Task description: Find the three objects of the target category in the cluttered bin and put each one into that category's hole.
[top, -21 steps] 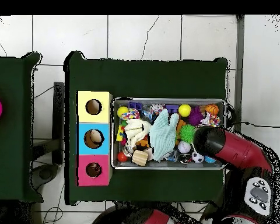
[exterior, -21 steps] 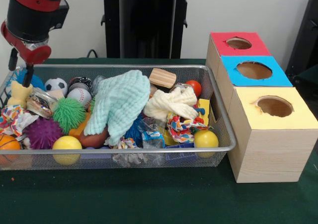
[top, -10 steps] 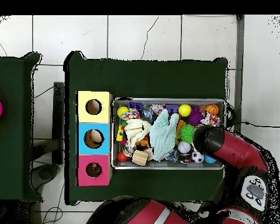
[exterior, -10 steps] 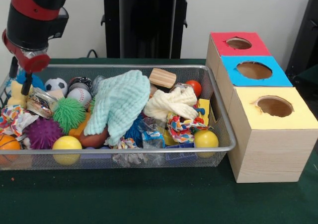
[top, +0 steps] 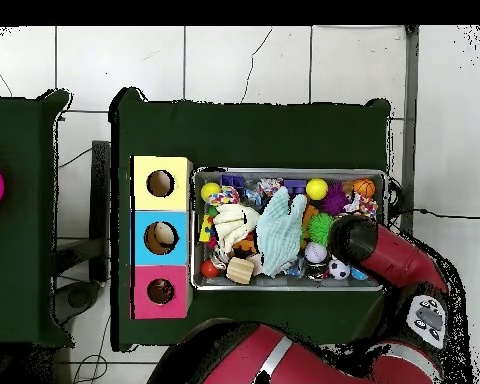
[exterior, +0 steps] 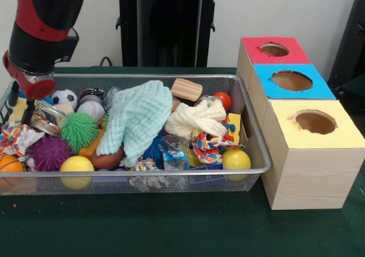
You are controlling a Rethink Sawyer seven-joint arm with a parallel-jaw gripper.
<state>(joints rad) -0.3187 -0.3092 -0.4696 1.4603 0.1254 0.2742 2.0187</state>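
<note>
Snagging of the clear wrapped toy [exterior: 47, 116] is risked as the gripper [exterior: 20, 100], jaws' state indiscernible, is lowered into the wire bin [exterior: 251, 133].

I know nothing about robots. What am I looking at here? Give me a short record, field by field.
Robot: red and black arm, its gripper lowered over the bin's end farthest from the boxes
Gripper fingers: cannot tell, open or shut
Bin: wire mesh bin, crowded with toys and cloths
On top of the pile: mint green cloth, cream cloth, wooden block
Balls: soccer ball, baseball, green spiky ball, purple spiky ball, two yellow balls
Boxes: red box, blue box, yellow box, each with a round hole
</note>
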